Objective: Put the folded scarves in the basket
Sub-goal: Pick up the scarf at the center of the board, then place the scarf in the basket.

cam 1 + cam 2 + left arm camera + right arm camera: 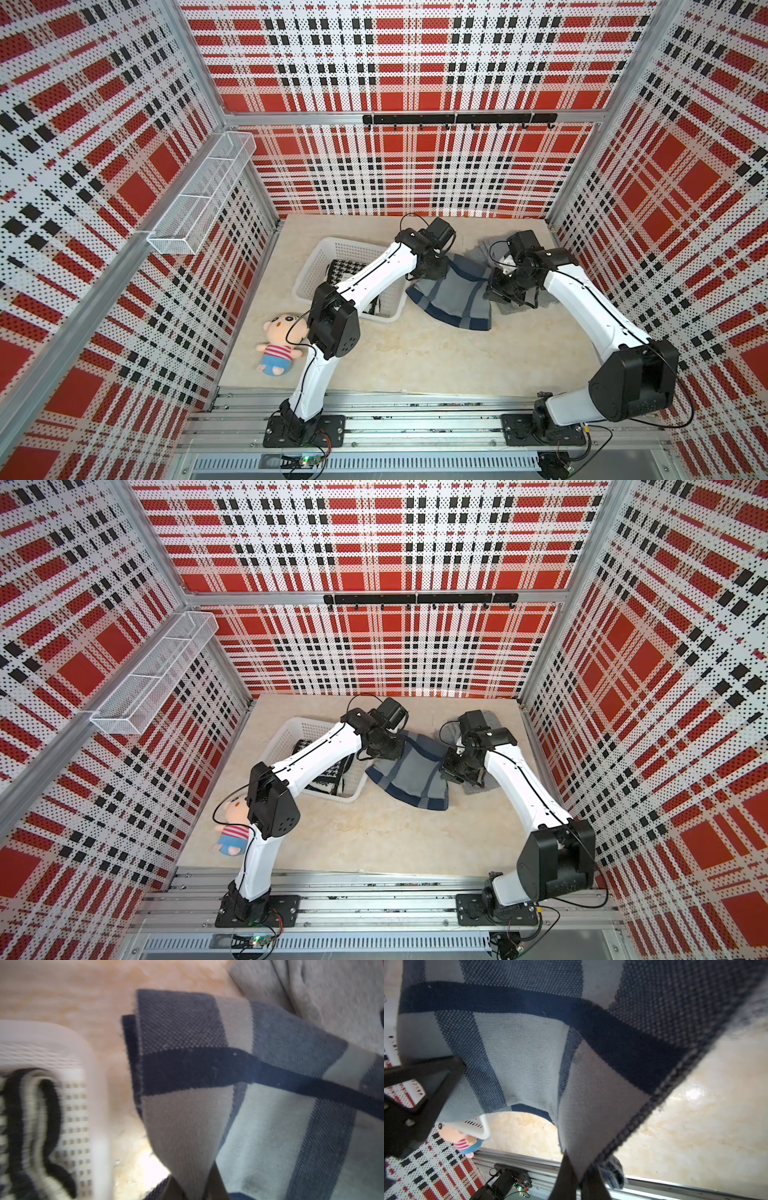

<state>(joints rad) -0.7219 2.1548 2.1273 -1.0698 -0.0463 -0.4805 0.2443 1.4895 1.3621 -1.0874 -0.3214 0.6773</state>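
left gripper [194, 1187] and right gripper [578, 1178] are pinching opposite edges of the blue-grey scarf [453, 297], slinging it between them just beside the basket [308, 270], not in it yet, likely so the fold survives transfer.

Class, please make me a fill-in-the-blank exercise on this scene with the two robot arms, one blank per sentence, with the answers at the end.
1. The left gripper and the right gripper are each ___ on the blue-grey scarf.
2. The white basket holds a ___-and-white houndstooth scarf.
3. The plush doll lies ___ the white basket, on the table.

Missing words: shut; black; outside.
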